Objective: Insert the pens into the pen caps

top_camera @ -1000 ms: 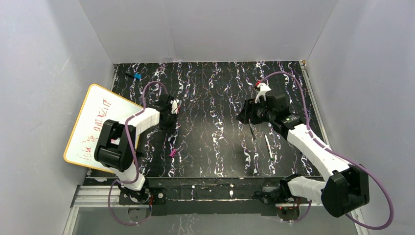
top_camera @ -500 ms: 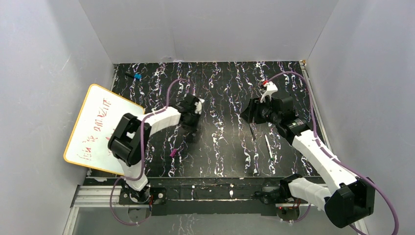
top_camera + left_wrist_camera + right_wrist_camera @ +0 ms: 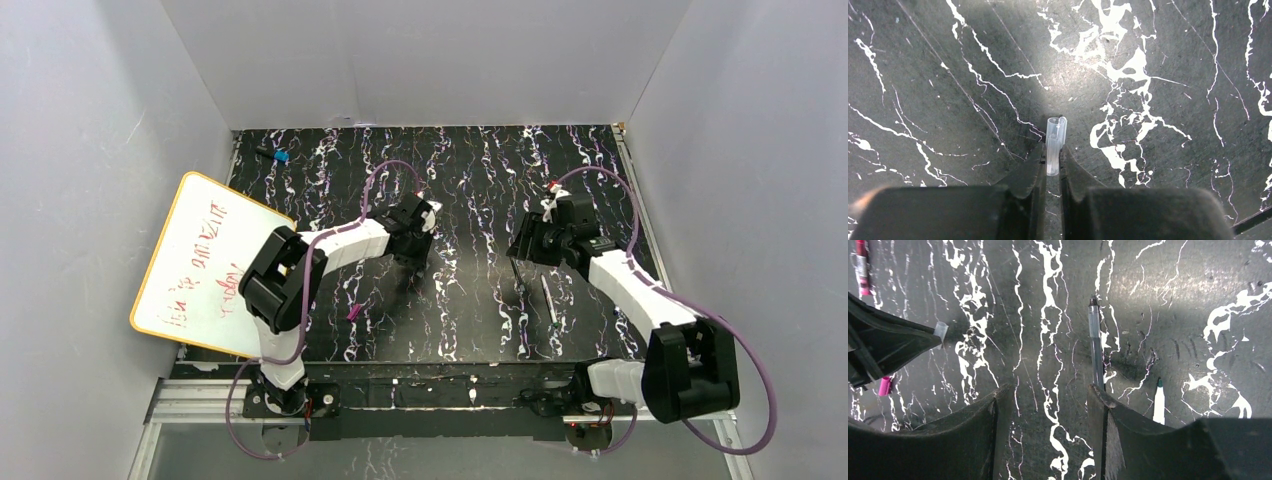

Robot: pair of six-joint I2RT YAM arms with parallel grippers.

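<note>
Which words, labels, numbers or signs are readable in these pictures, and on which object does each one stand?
On the whiteboard: red handwriting in several rows, too small and slanted to read, so nothing can be quoted.
On the grey pen and the white pen: no print visible.
No other readable text shows in any view.

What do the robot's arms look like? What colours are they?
There are two arms. The left arm and the right arm are made of smooth white tubes joined by chunky black joints. A purple cable loops along each one. The left gripper and the right gripper each have two black, wedge-shaped fingers.
</note>
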